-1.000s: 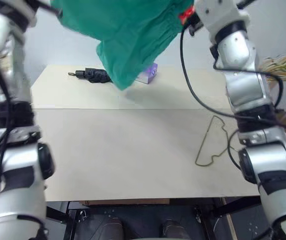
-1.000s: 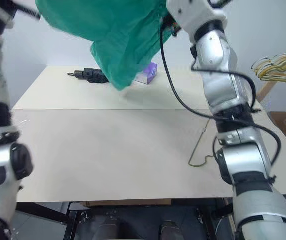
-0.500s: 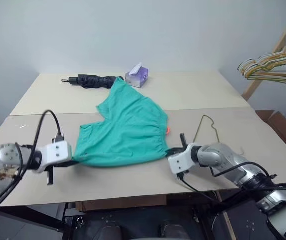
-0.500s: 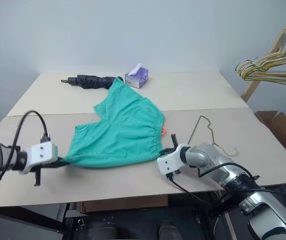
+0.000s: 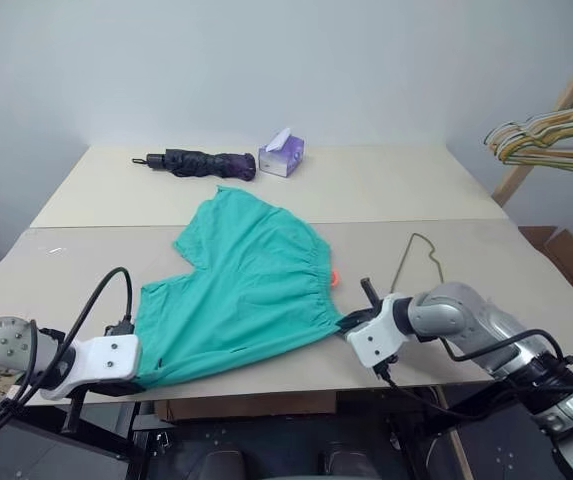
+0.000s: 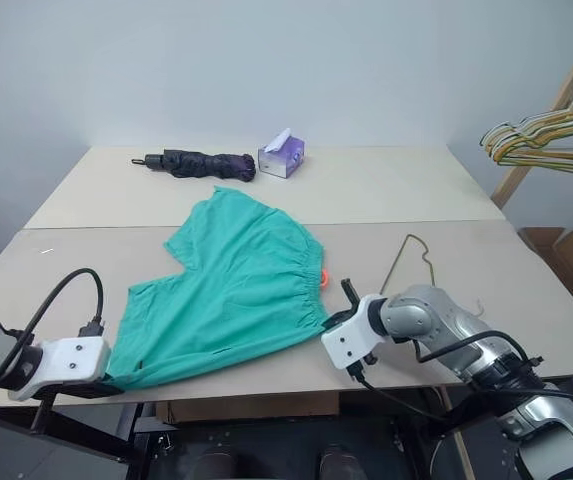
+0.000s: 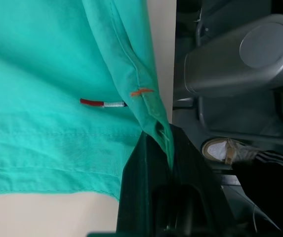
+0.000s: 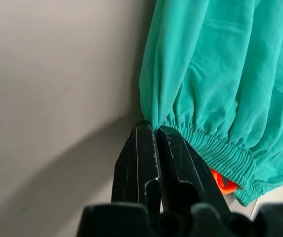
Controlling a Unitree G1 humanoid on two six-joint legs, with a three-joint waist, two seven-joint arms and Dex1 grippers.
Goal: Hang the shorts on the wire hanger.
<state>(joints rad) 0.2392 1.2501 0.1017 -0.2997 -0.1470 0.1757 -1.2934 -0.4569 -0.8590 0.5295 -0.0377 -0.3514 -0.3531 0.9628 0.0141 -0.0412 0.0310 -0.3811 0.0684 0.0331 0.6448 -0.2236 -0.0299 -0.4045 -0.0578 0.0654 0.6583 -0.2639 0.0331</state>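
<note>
With both claws pinched shut on the shorts (image 5: 251,285), left claw (image 7: 167,143) at a leg hem and right claw (image 8: 156,132) at the waistband corner, they lie flat on the tabletop (image 5: 526,270), the wire hanger (image 5: 418,262) nearer my right arm.

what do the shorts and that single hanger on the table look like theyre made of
The shorts: thin, soft woven cloth, matte teal; they lie limp and creased, with stitched hems and a gathered elastic waistband. Cotton or a blend, can't tell.

The hanger: thin bent wire, probably metal, with a dull olive-gold finish; it keeps its triangular outline and small hook despite being so slim.
</note>
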